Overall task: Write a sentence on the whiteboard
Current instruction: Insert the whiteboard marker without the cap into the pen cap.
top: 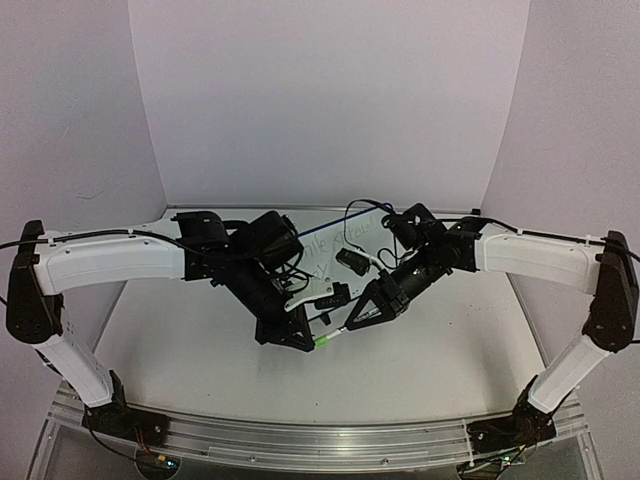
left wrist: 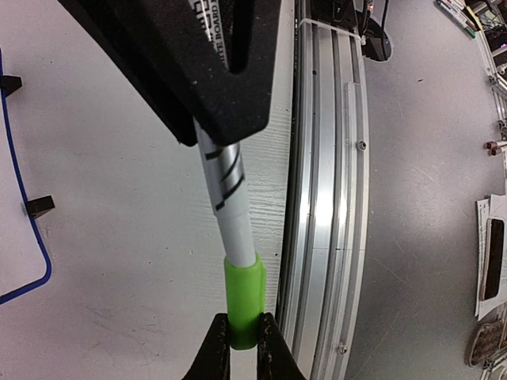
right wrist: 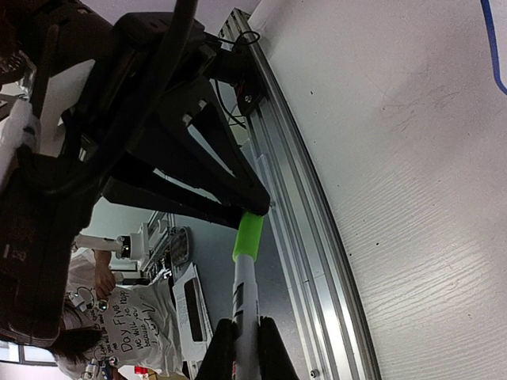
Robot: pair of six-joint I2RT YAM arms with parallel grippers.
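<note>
The left gripper (left wrist: 245, 348), just in front of the whiteboard (top: 320, 262), is clamped on the glossy green cap (left wrist: 243, 297) of a marker (left wrist: 230, 198). The right gripper (right wrist: 245, 348) pinches the marker's smooth white barrel. The flat, blue-framed, round-cornered whiteboard lies on the woodgrain table (top: 430, 360) and bears the thin green sentence (top: 328, 242).

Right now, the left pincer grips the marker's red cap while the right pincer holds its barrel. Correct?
No. The cap is green, not red; the left wrist view shows it. The left pincer grips it, and the right pincer holds the barrel.
</note>
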